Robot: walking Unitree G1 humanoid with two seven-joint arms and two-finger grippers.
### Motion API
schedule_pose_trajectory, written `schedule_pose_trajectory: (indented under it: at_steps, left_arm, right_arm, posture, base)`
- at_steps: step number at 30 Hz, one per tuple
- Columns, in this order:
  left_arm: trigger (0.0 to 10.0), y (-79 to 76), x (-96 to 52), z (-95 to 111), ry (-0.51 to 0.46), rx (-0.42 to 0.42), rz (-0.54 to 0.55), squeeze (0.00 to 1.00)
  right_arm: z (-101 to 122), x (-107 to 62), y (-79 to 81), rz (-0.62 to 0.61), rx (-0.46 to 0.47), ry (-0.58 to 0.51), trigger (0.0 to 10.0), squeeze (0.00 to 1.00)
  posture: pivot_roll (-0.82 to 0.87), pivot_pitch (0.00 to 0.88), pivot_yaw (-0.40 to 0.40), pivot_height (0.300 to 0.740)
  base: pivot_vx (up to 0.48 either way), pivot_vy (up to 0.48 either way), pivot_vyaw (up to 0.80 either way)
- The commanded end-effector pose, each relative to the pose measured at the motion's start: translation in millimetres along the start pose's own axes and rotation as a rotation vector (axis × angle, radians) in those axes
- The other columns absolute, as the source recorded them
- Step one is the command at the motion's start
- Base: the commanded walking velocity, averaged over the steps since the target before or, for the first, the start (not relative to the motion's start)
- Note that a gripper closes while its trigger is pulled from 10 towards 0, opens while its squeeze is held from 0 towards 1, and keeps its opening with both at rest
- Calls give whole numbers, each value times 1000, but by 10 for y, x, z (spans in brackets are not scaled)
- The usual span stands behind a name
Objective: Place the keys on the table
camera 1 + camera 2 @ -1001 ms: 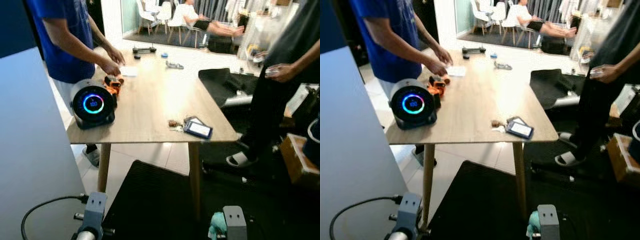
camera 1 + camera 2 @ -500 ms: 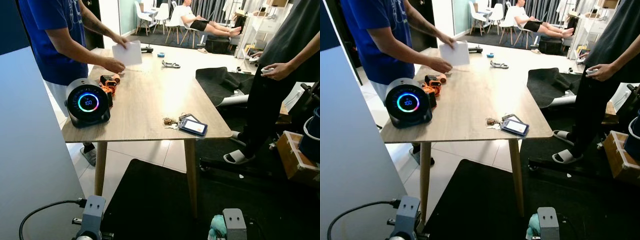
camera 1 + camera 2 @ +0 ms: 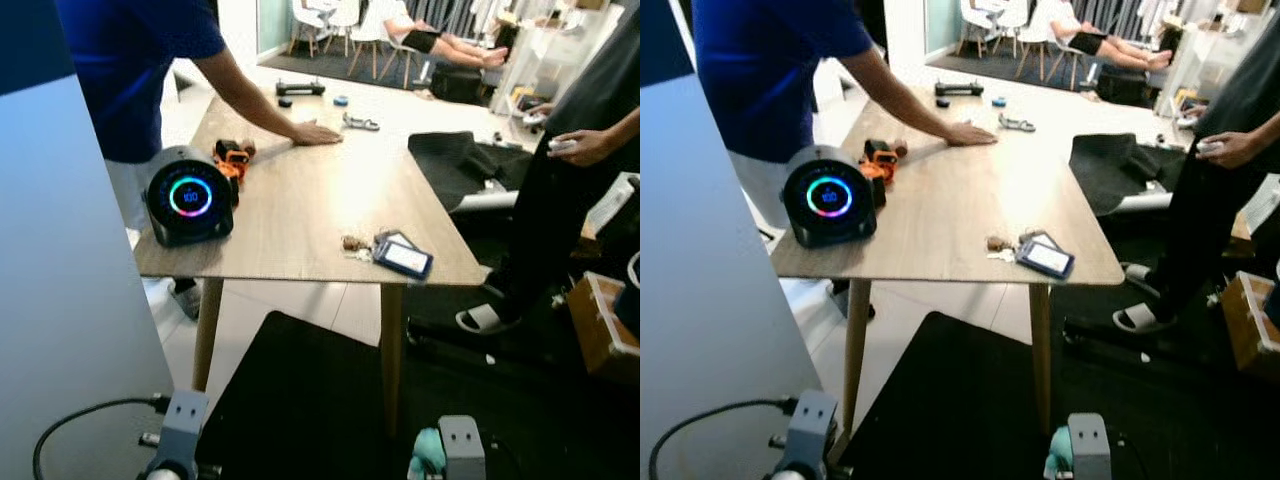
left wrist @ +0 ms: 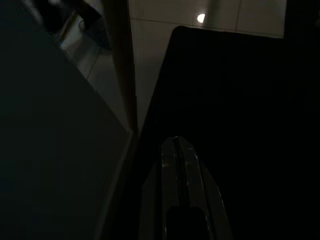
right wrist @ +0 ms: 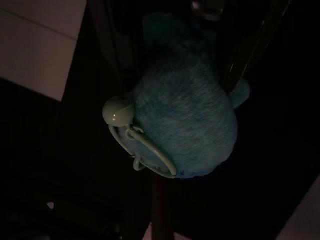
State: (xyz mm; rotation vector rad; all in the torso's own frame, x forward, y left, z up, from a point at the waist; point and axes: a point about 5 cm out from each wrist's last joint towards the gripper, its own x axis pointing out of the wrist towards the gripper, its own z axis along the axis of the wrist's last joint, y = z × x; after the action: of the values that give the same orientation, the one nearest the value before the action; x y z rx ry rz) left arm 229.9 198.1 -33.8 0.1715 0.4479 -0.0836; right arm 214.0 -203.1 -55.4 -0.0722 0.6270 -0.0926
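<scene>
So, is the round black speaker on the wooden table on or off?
On: the round black speaker shows a glowing coloured ring and lit digits on its front face.

We see the head views bright and evenly lit, daylight strongest at the far end of the room, washing the table [image 3: 300, 190] top pale there. Slight softness overall; the person's trousers [image 3: 545, 215] at right read near black. A speaker's ring [image 3: 190, 196] glows coloured. Both wrist views are very dark: a small glare spot on floor tile [image 4: 201, 18], a dim fuzzy blue ball [image 5: 185, 125].
</scene>
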Motion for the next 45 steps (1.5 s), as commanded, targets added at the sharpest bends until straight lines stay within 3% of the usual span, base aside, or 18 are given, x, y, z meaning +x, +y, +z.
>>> schedule_pose_trajectory:
  at_steps: [1,18,20,23,24,26,27,29,32,34,35,36,37,45]
  left_arm:
    - [10000,-17,-17,-44,23,-8,-7,0]
    - [10000,-24,-22,-54,28,3,-34,0]
    - [10000,-59,-17,-9,-5,35,-70,0]
    - [10000,-72,-16,14,-23,42,-84,0]
    - [10000,-79,-17,37,-43,36,-91,0]
    - [10000,-75,-22,61,-67,17,-93,0]
    - [10000,-75,-22,61,-67,17,-93,0]
    - [10000,-69,-27,66,-77,9,-93,0]
    - [10000,-68,-28,69,-79,7,-94,0]
    - [10000,-68,-30,90,-99,1,-95,0]
    - [10000,-68,-30,90,-99,1,-95,0]
    - [10000,-73,-28,128,-126,-8,-100,0]
    - [10000,-106,-27,239,-202,-25,-129,0]
    - [10000,-168,-63,486,-362,-48,-205,0]
  right_arm:
    - [-102,-42,-61,-19,0,36,10000,0]
    - [-106,-46,-89,-30,12,35,10000,0]
    - [185,37,-236,-3,41,-77,10000,0]
    - [343,70,-269,31,49,-142,10000,0]
    - [511,97,-269,77,46,-213,10000,0]
    - [850,130,-186,197,57,-347,10000,0]
    - [850,130,-186,197,57,-347,10000,0]
    - [1159,118,-65,345,102,-459,10000,0]
    - [1288,97,-19,402,117,-504,10000,0]
    - [1601,41,17,453,144,-614,10000,0]
    - [1601,41,17,453,144,-614,10000,0]
    - [1809,5,7,445,153,-683,10000,0]
    - [2186,-62,-27,403,152,-803,10000,0]
    - [2654,-131,-80,364,111,-913,10000,0]
  posture:
    - [107,49,-32,740]
    - [108,49,-29,740]
    - [107,51,-30,740]
    - [104,52,-30,740]
    - [104,51,-31,740]
    - [102,52,-33,740]
    - [102,52,-33,740]
    - [101,50,-36,740]
    - [101,51,-37,740]
    - [98,50,-37,740]
    - [98,50,-37,740]
    - [94,52,-35,740]
    - [91,52,-35,740]
    - [95,51,-47,740]
  base:
    - [0,0,0]
    - [0,0,0]
    - [0,0,0]
    - [0,0,0]
    - [0,0,0]
    - [0,0,0]
    - [0,0,0]
    - [0,0,0]
    - [0,0,0]
    - [0,0,0]
    - [0,0,0]
    - [0,0,0]
    - [0,0,0]
    - [0,0,0]
